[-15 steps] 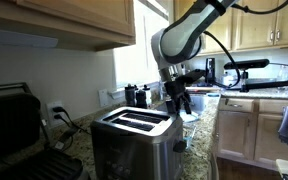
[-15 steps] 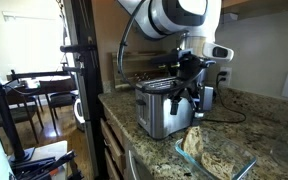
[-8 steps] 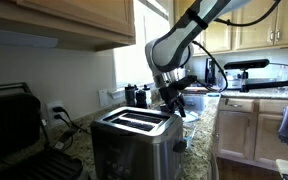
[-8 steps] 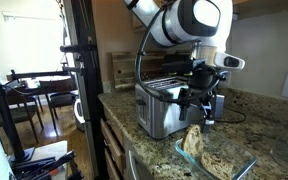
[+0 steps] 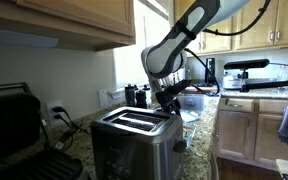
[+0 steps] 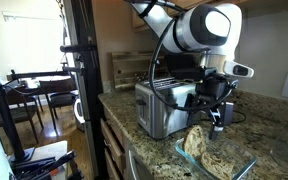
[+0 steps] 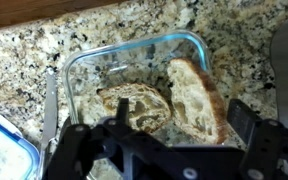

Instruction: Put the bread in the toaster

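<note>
We held our gripper (image 7: 179, 120) wide open; the bread (image 7: 196, 97) lay at 1 o'clock, long side running 11 to 5.

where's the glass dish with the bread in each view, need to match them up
Exterior view: glass dish at the bottom right, right of the toaster, with bread inside, below the gripper.
Exterior view: not clearly visible; the toaster blocks the spot below the gripper.
Wrist view: the dish fills the centre, with bread inside.
Shared landmark: the open gripper above the dish.
</note>
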You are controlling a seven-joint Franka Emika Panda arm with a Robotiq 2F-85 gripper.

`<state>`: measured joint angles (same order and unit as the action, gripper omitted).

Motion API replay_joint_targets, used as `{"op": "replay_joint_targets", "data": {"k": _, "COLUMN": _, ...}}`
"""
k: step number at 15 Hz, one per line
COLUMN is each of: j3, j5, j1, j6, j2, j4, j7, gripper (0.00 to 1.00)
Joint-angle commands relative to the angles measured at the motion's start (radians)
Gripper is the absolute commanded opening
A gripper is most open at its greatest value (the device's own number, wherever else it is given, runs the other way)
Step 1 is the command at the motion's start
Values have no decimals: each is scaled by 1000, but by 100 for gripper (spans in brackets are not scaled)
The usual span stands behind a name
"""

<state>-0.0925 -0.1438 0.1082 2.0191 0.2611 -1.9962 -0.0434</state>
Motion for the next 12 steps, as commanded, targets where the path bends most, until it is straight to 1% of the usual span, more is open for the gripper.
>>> {"op": "replay_joint_targets", "data": {"k": 1, "j3": -6, "j5": 12, "j1": -1, "j6": -34, "j2": 16, "j4": 28, "j7": 13, "gripper": 100}}
{"op": "replay_joint_targets", "data": {"k": 7, "j3": -5, "j5": 12, "j1": -3, "j6": -37, "j2": 16, "j4": 23, "j7": 8, "gripper": 100}}
{"op": "replay_joint_targets", "data": {"k": 12, "j3": 3, "j5": 45, "j1": 0, "j6": -54, "j2": 12, "j4": 24, "j7": 37, "gripper": 100}}
